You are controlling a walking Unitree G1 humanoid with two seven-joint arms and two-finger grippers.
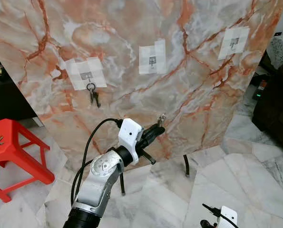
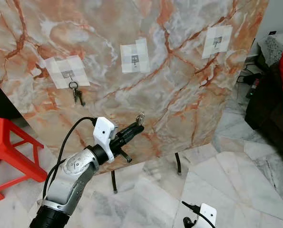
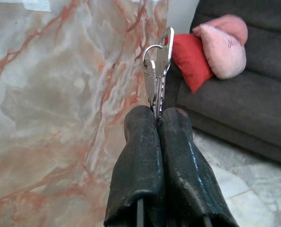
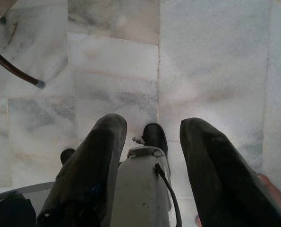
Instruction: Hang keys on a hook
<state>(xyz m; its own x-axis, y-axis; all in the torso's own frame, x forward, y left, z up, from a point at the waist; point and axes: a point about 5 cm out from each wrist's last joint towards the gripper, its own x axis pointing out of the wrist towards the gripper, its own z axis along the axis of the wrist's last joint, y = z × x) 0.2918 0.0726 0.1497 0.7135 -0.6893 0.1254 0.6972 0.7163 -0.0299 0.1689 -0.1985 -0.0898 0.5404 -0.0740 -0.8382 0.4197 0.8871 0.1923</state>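
Before orange-veined marble panel (image 1: 189, 95) on white marble floor (image 1: 255, 185): left claw (image 1: 159, 124) clenched on keys (image 3: 158, 71); right claw (image 4: 152, 137) released, low.

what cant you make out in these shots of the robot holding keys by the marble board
- Middle hook and right hook: too small in the eye views to show their shape.
- Held keys: their lower ends are hidden between the left claw fingers in the left wrist view.
- Right claw: cut off by the bottom edge in the eye views.

A marble board (image 1: 189, 104) on thin black legs stands on the pale tiled floor (image 1: 236, 185), beside a red stool (image 1: 10, 142).
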